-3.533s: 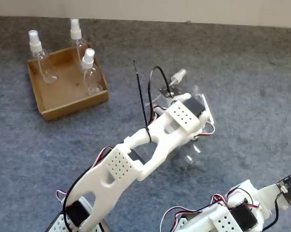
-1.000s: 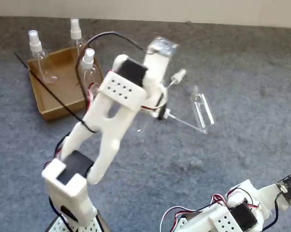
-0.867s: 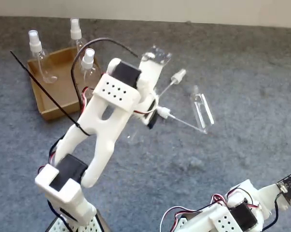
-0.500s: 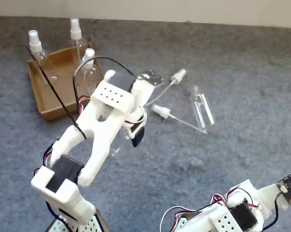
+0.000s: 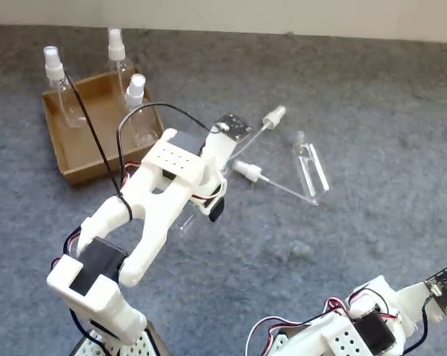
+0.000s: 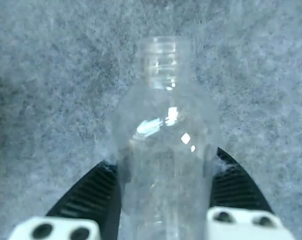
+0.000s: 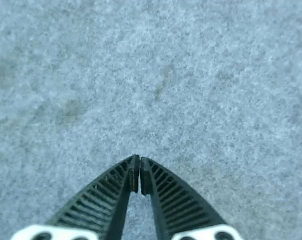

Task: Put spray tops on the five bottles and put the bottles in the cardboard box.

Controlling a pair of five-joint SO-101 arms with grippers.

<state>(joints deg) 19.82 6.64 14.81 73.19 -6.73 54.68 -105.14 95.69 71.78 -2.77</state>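
My left gripper (image 6: 166, 167) is shut on a clear bottle (image 6: 166, 135) with an open, capless neck, held over the grey carpet. In the high view this gripper (image 5: 208, 204) sits mid-table with the bottle (image 5: 184, 222) faint below it. Two loose spray tops (image 5: 273, 116) (image 5: 247, 170) lie on the carpet just to its right, their thin tubes trailing. A second capless bottle (image 5: 310, 169) lies on its side further right. The cardboard box (image 5: 73, 169) at the back left holds three bottles with spray tops (image 5: 136, 111). My right gripper (image 7: 139, 172) is shut on nothing, over bare carpet.
The right arm's gripper (image 5: 356, 330) sits at the front right edge. The left arm's white links (image 5: 145, 222) and black cable (image 5: 97, 141) stretch between the box and the loose spray tops. A pale wall runs along the back.
The left arm has risen a little and moved across the carpet toward the box, carrying the clear bottle. The right arm has stayed put.
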